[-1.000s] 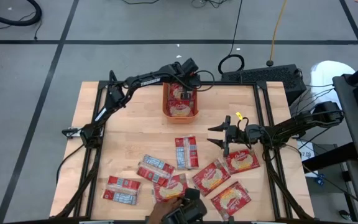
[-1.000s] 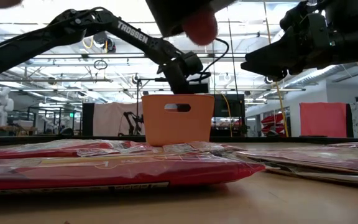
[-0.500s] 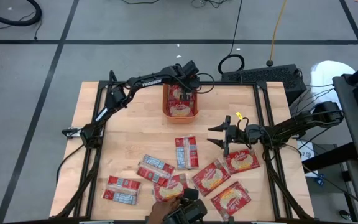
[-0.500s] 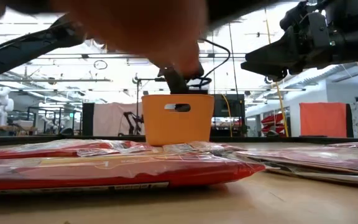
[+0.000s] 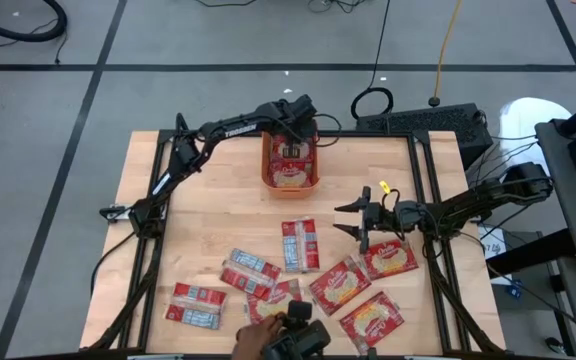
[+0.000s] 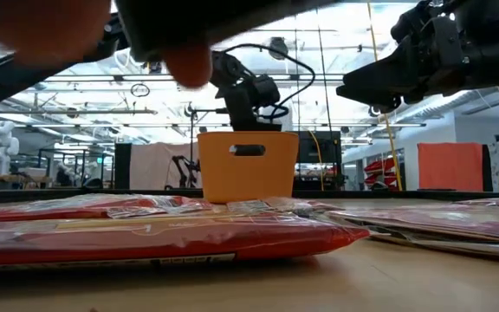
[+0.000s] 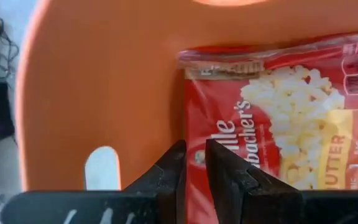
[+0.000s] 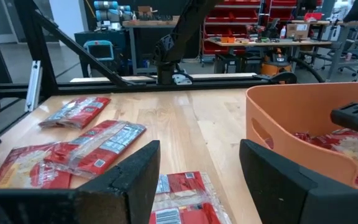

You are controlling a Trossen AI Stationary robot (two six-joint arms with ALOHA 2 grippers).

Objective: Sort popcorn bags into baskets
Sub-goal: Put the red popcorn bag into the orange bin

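Orange basket at twelve o'clock on the table now holds popcorn bags; left tool, down in it, nearly closed and pinching one. Right tool, at three o'clock, hovers spread wide. Loose bags remain at six o'clock.

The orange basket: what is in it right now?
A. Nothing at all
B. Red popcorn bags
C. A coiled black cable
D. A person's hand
B: the high view shows red popcorn bags lying inside the orange basket, and the left wrist view shows one against the basket's orange wall.
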